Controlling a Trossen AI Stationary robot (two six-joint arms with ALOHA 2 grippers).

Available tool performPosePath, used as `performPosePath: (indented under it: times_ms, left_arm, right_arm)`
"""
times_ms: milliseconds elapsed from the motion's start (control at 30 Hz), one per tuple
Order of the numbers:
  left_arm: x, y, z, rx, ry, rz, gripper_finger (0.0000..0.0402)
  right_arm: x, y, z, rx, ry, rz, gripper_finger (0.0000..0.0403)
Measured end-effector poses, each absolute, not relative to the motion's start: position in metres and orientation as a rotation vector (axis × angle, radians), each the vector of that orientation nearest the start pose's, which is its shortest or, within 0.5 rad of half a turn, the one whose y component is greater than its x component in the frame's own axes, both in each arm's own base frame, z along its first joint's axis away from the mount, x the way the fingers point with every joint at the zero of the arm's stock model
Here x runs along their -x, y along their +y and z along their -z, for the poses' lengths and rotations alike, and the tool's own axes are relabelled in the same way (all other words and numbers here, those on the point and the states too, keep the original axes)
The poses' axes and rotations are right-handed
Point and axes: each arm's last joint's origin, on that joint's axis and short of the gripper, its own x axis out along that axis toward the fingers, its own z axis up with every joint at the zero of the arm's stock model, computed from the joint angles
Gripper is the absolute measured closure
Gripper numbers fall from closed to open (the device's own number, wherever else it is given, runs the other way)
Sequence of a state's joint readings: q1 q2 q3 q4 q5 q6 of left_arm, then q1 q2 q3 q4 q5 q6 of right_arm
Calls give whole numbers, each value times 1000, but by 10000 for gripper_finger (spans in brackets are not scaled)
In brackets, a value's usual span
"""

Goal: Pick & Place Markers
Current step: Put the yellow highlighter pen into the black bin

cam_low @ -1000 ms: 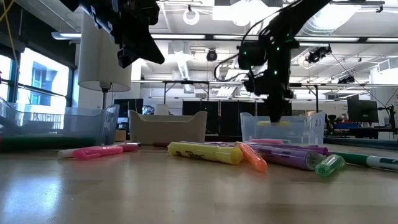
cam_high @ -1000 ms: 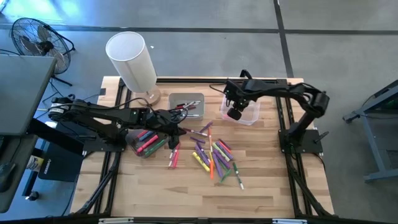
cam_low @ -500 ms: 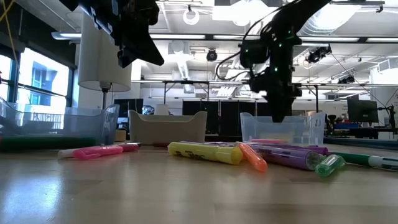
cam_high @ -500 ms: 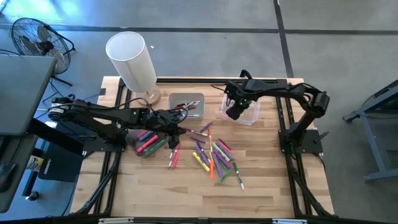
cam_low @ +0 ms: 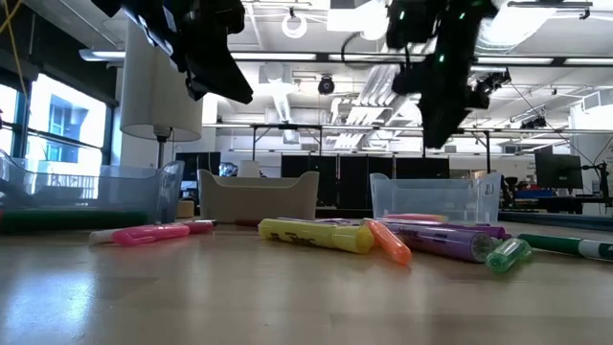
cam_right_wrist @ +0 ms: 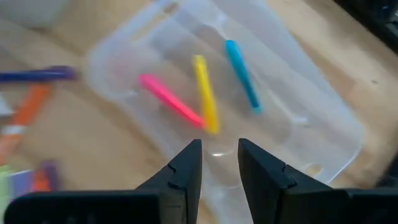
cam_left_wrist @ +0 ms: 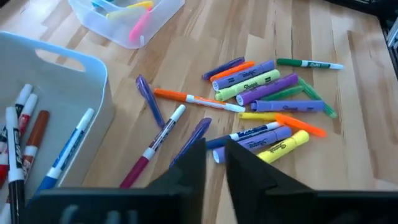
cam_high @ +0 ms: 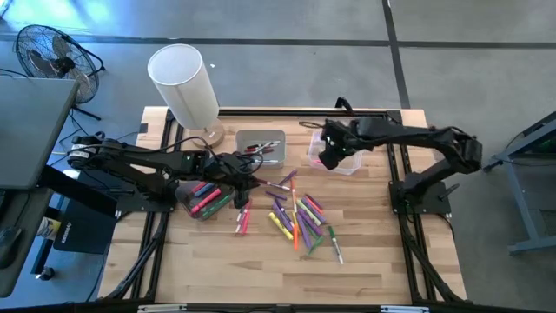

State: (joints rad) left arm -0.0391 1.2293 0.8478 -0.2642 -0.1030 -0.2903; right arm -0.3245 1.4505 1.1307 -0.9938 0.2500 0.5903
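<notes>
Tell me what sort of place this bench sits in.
Probably a robotics lab or workshop: open ceiling with hanging lights, rows of workbenches with monitors behind, and a floor fan on bare concrete beside the wooden table.

clear bin (cam_right_wrist: 298,118): pink, yellow, blue markers (cam_right_wrist: 205,99) | grey bin (cam_left_wrist: 59,93): seemingly white-barrelled pens (cam_left_wrist: 68,149)

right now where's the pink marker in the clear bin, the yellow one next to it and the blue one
pink marker (cam_right_wrist: 171,99), right wrist view, mid-barrel
yellow marker (cam_right_wrist: 205,93), right wrist view, mid-barrel
blue marker (cam_right_wrist: 242,74), right wrist view, mid-barrel
</notes>
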Motion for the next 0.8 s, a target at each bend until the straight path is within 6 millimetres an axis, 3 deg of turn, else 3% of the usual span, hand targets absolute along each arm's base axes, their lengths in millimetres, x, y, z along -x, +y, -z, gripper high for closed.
performPosePath:
  times_ms: [200,433,567,700,800]
  left_arm:
    - [-258,-5,-259,171,622,-200,270]
    - [-259,-7,-265,9,681,-103,262]
    - [-278,-11,-257,-64,798,19,262]
    - [-300,-22,-260,-132,846,105,262]
    - [-314,-35,-251,-191,950,163,262]
  right_arm:
    - [-246,-42,-275,-584,1012,828,309]
    - [-243,15,-277,-547,996,765,309]
    - [-237,43,-276,-547,957,784,309]
    - [-229,68,-276,-538,928,771,309]
    - [-222,86,-276,-534,933,736,309]
